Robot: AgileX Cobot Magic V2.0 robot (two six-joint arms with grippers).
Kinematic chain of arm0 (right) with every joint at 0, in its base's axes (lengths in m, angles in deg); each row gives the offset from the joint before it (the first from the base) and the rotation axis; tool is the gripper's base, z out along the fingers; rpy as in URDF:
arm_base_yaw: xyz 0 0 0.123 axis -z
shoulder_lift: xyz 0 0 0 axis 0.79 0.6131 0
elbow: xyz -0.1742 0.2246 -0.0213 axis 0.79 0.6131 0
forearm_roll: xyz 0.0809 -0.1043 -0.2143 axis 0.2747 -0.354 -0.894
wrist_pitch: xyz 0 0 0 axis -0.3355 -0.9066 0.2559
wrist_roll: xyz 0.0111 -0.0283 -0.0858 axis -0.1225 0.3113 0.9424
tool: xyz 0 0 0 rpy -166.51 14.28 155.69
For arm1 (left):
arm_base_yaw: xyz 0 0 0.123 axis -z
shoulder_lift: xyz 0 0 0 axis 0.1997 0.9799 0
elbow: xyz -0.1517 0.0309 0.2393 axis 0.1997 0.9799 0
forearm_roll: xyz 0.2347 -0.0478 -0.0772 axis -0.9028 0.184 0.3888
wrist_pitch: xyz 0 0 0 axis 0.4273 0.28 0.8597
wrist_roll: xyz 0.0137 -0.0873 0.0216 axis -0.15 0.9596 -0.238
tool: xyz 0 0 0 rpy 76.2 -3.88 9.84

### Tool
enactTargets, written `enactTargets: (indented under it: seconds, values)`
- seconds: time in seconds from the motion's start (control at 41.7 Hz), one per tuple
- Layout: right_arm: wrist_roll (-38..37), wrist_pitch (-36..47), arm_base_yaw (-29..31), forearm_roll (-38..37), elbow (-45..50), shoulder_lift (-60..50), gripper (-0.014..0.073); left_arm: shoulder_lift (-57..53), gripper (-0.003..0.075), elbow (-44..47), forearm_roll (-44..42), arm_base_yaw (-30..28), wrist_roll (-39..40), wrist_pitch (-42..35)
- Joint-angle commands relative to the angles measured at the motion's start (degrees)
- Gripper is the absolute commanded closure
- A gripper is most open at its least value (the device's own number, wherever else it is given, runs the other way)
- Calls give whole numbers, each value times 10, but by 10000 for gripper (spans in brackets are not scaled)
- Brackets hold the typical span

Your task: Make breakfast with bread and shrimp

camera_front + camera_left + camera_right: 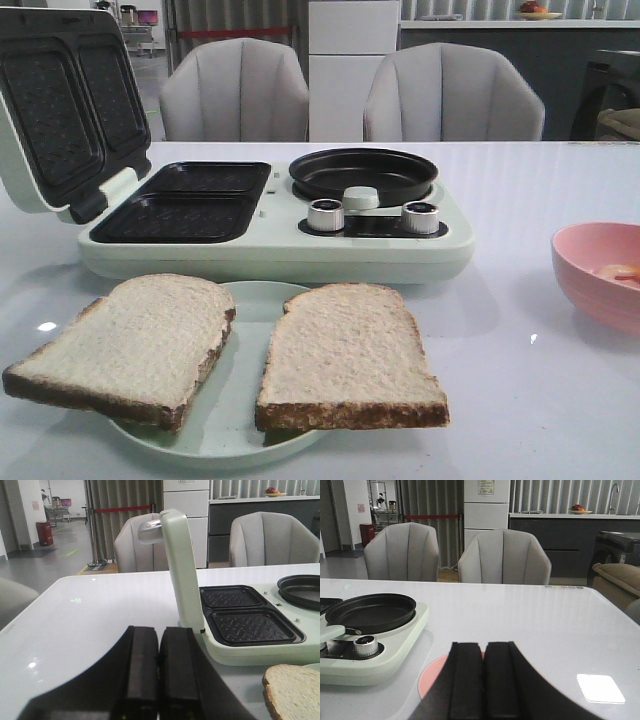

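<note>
- The bread: two slices lie side by side on a pale green plate (250, 300) at the near edge of the table (520, 400). The left slice (125, 345) hangs well over the plate's left rim; the right slice (345, 355) overhangs its near right rim. Neither touches the other. Those free edges look like easy places for a finger to get under.
- The shrimp (618, 271): a small pale orange piece shows inside the pink bowl (590, 285) at the table's right edge, well apart from the bread. How many pieces there are I cannot tell.
- The breakfast maker (275, 245) stands just behind the plate. Its sandwich lid (70, 105) is propped open, so both grill wells (185, 200) lie bare and ready for slices. The round frying pan (363, 175) on its right side is bare too, a likely spot for the shrimp. Two knobs (325, 215) face the plate.
- The left gripper (158, 672) has its pads nearly together and grips nothing; it hovers over the table left of the maker, with the left slice's corner nearby.
- The right gripper (484, 680) is likewise nearly closed and empty, held level on the near side of the pink bowl.
- Nothing is cooking yet; the job looks unstarted.
</note>
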Motion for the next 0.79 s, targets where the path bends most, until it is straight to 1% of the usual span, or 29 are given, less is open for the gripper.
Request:
enactTargets:
  seconds: [0.0, 0.072, 0.168, 0.336, 0.552, 0.648, 0.768]
  values:
    - [1, 69, 0, -4, -15, -13, 545, -11, 608, 4, 4, 6, 3, -80]
    - [1, 57, 0, -3, -39, -13, 545, -11, 608, -5, 4, 6, 3, -118]
    - [1, 13, 0, -3, -102, -13, 545, -10, 608, -45, 8, 6, 3, -115]
    - [1, -76, 0, -3, -229, 31, 545, 23, 608, -173, 8, 6, 3, -24]
    - [1, -233, 0, -3, -384, 160, 545, 118, 608, -326, 8, 6, 3, 84]
    - [1, -286, 0, -3, -422, 206, 545, 150, 608, -358, 8, 6, 3, 119]
    - [1, -316, 0, -3, -425, 257, 545, 182, 608, -353, 8, 6, 3, 133]
